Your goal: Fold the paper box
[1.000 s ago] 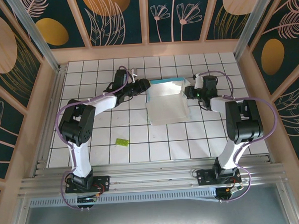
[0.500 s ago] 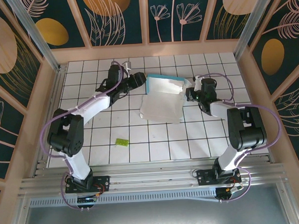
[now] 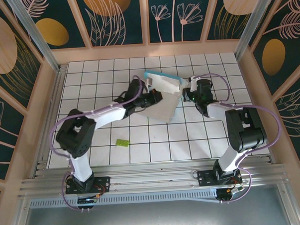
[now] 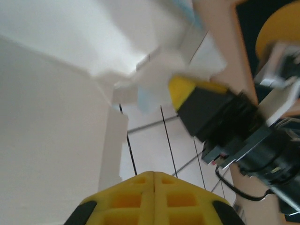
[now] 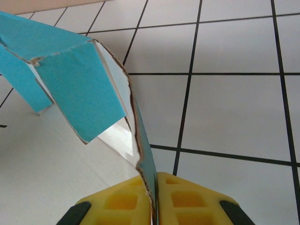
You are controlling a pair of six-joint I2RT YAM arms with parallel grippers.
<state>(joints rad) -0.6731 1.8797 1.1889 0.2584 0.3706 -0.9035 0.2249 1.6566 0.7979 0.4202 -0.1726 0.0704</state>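
Mid-fold, a flap of the paper box (image 5: 79, 89) is pinched by the right gripper (image 5: 156, 186); the left gripper (image 4: 153, 183), closed empty, should be opened for another.

left end effector (image 4: 153, 174): closed, arm outstretched | right end effector (image 5: 157, 174): clamped

At the bottom edge we see our right claw (image 5: 156, 187), yellow, its jaws pressed together on a thin panel of the paper box (image 5: 79, 89) that rises edge-on from between them. The panel curves up and to the left and joins turquoise flaps, which stand tilted above the box's white inner face at lower left. The panel's rough edge shows brownish card. Behind and to the right we see the tabletop (image 5: 229, 112), white tiles with black lines.
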